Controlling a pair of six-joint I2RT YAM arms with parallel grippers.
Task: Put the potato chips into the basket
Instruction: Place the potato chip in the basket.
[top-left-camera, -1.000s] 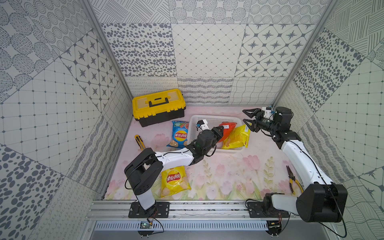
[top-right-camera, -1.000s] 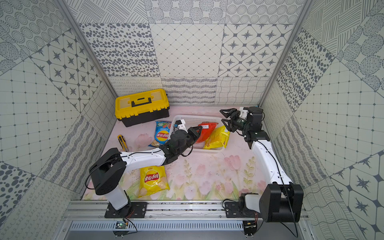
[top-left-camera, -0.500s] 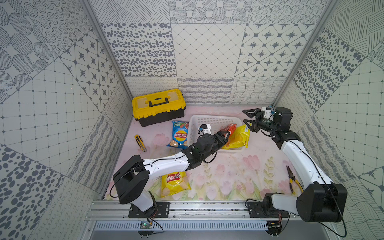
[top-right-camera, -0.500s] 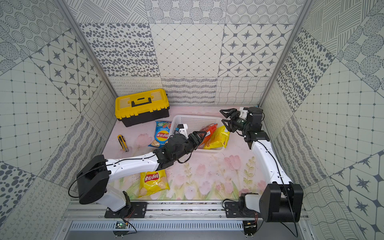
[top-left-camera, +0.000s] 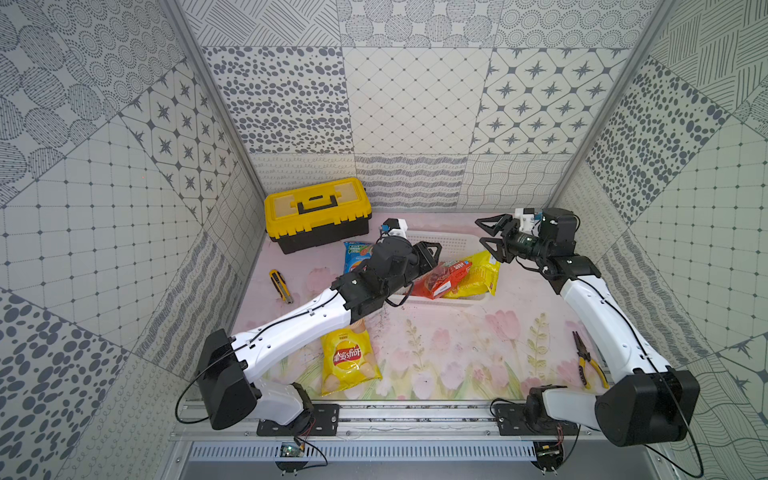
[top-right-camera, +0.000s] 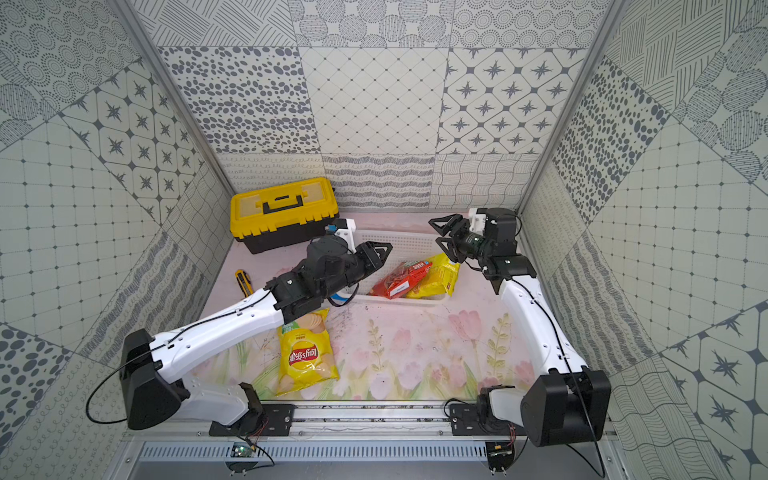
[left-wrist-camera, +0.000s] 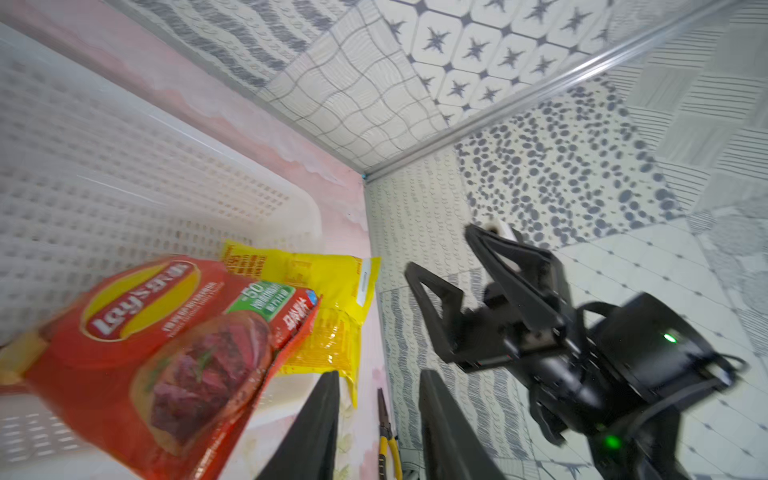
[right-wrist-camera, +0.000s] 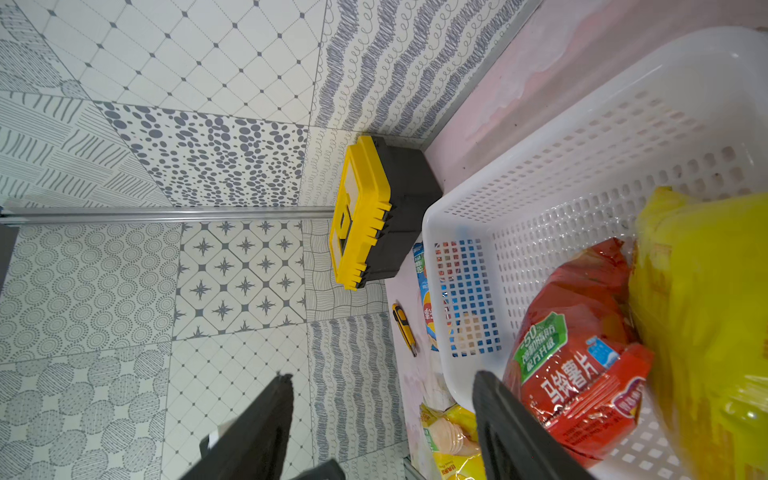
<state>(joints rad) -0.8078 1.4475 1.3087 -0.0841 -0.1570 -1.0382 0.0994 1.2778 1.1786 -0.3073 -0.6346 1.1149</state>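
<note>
Left gripper (top-right-camera: 379, 258) hovers over the end of the basket (top-right-camera: 411, 245) nearest the toolbox (top-left-camera: 318, 212), its jaws a narrow gap apart with nothing between them. The wrist view shows its fingers (left-wrist-camera: 320, 415) bare, just beside the red bag (left-wrist-camera: 166, 340). That bag lies inside the basket, partly overlapping the yellow bag (top-right-camera: 436, 276) next to it, which we read as a drop-off done.

The left arm is bent and raised, its elbow drawn back beside its base. Its forearm passes over the top edge of the second yellow bag (top-right-camera: 305, 357), which lies flat on the table near the front rail. The right gripper (top-right-camera: 434, 230) stands wide and empty, held level above the basket's far corner on a raised, bent arm (kept out of the left arm's way, we think).

Two bags of potato chips are in and two are out. The blue bag (top-left-camera: 355, 251) lies on the table just beside the basket's end wall, between it and the toolbox. We judge the left arm better placed to fetch either of them.
</note>
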